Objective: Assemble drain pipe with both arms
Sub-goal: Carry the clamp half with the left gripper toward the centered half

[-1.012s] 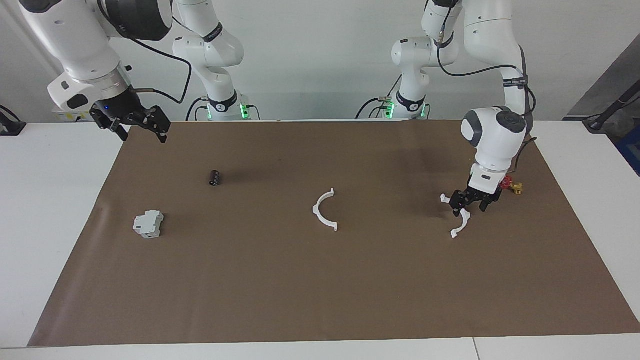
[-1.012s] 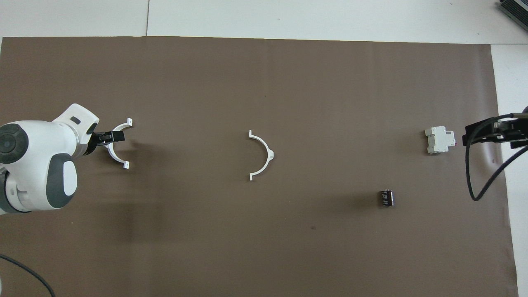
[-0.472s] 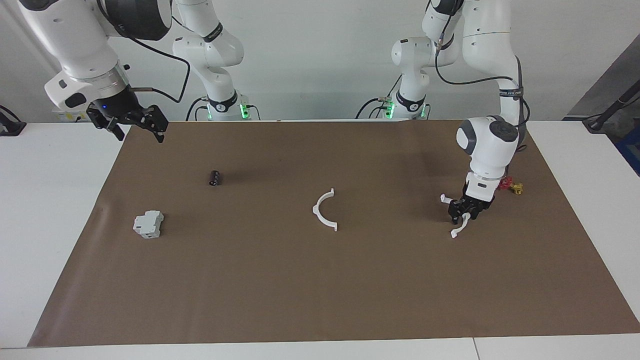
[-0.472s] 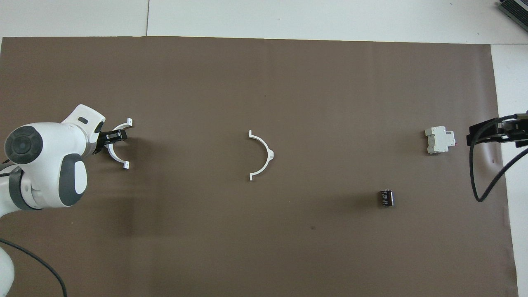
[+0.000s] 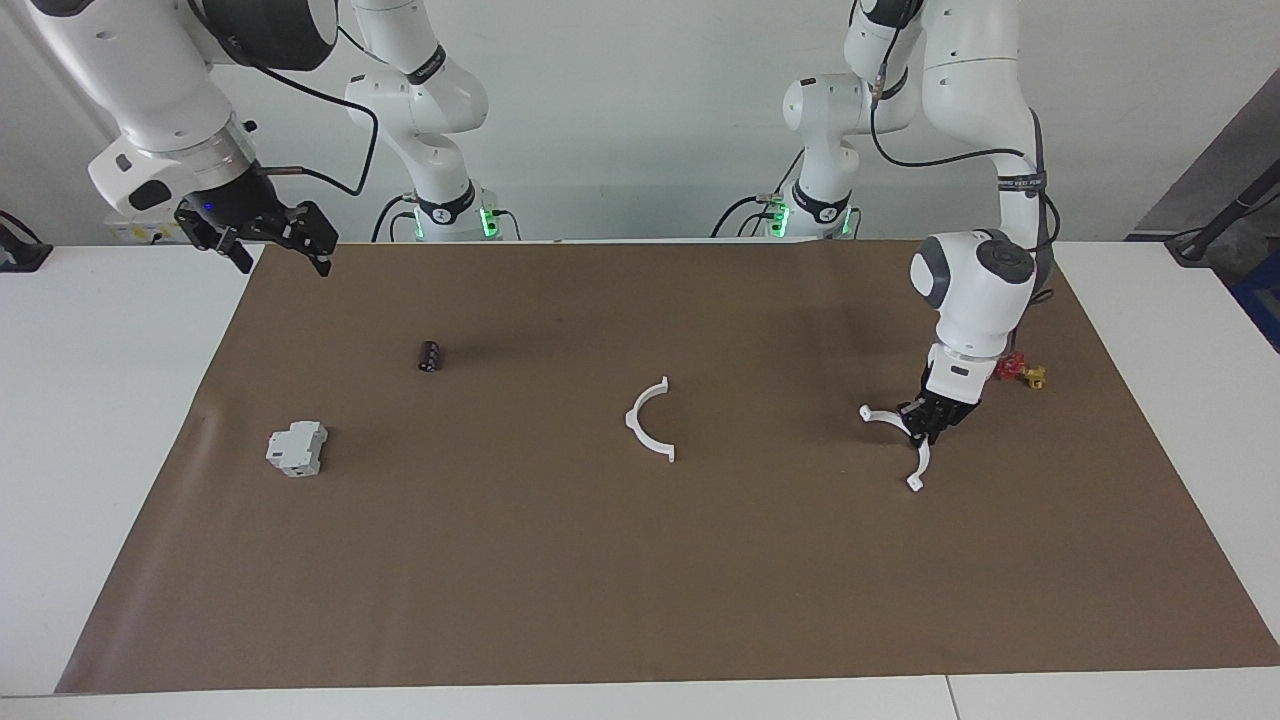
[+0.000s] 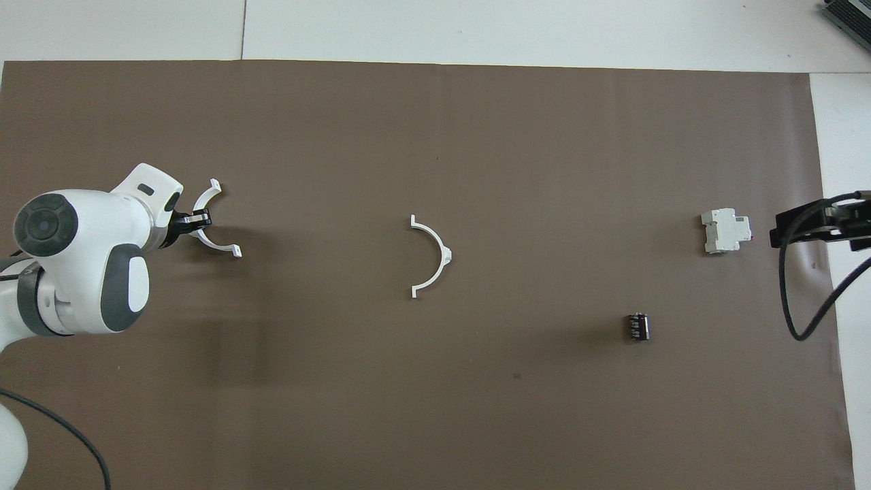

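One white half-ring arc (image 5: 648, 422) lies at the middle of the brown mat; it also shows in the overhead view (image 6: 437, 255). My left gripper (image 5: 926, 420) is low at the left arm's end of the mat. It is shut on the middle of the second white arc (image 5: 885, 417), whose two ends stick out from the fingers (image 6: 221, 246). I cannot tell whether this arc is off the mat. My right gripper (image 5: 272, 248) is open and empty, raised over the mat's edge at the right arm's end (image 6: 810, 228).
A grey-white boxy block (image 5: 297, 448) (image 6: 726, 231) and a small black cylinder (image 5: 430, 355) (image 6: 637, 327) sit toward the right arm's end. A red-and-yellow valve (image 5: 1021, 373) lies beside the left gripper, partly hidden by the arm.
My left gripper has shut on its arc, then turned it and shifted it a little toward the middle of the mat. My right gripper has risen slightly.
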You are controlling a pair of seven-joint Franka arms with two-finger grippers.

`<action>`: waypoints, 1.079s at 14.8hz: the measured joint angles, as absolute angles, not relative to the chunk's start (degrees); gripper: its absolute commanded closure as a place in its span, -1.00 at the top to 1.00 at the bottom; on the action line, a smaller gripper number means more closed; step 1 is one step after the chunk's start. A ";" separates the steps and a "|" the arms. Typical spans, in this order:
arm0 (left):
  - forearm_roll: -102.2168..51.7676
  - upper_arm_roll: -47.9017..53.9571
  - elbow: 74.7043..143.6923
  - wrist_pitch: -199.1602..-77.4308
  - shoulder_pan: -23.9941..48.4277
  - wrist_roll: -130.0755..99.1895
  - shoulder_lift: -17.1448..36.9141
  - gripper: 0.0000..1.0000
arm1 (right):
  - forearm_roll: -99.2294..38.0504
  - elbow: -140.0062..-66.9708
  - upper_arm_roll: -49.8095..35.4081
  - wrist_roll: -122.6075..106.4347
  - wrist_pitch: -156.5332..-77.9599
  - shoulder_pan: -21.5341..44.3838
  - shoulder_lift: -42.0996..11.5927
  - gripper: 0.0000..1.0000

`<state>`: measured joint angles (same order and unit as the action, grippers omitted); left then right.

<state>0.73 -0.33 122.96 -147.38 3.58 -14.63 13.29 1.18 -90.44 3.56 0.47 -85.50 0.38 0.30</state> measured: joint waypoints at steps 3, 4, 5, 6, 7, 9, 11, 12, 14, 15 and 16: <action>0.74 -0.02 116.98 -139.85 10.64 -28.20 12.61 -1.00 | 0.96 -90.39 3.56 0.47 -85.50 0.51 0.30 1.00; 0.75 0.03 116.11 -138.39 13.76 -33.51 12.34 -1.00 | 0.96 -90.39 3.56 0.47 -85.50 0.54 0.30 1.00; 0.80 0.06 115.77 -137.50 16.79 -38.47 12.16 -1.00 | 0.96 -90.39 3.56 0.47 -85.50 0.62 0.30 1.00; 0.90 0.10 115.74 -137.11 19.54 -42.59 12.09 -1.00 | 0.96 -90.39 3.56 0.47 -85.50 0.75 0.30 1.00; 1.15 0.12 115.75 -136.65 21.99 -45.21 12.09 -1.00 | 0.96 -90.40 3.56 0.47 -85.50 0.89 0.30 1.00; 4.30 0.12 115.77 -135.66 26.85 -47.28 12.06 -1.00 | 0.96 -90.40 3.60 0.47 -85.50 0.97 0.30 1.00; 7.67 0.23 115.75 -135.28 30.37 -48.09 11.94 -1.00 | 0.95 -90.40 3.83 0.47 -85.50 0.88 0.30 1.00; 8.23 0.23 115.75 -135.28 31.07 -47.66 11.88 -1.00 | 0.95 -90.40 3.90 0.47 -85.50 0.88 0.30 1.00; 8.55 -0.02 115.75 -135.28 31.10 -44.43 11.82 -1.00 | 0.92 -90.40 3.91 0.47 -85.50 0.91 0.30 1.00; 8.57 -0.28 115.75 -135.36 30.97 -42.08 11.82 -1.00 | 0.90 -90.40 3.91 0.47 -85.50 0.94 0.30 1.00; 8.57 -0.48 115.77 -135.64 30.83 -39.65 11.82 -1.00 | 0.89 -90.40 3.91 0.47 -85.50 0.97 0.30 1.00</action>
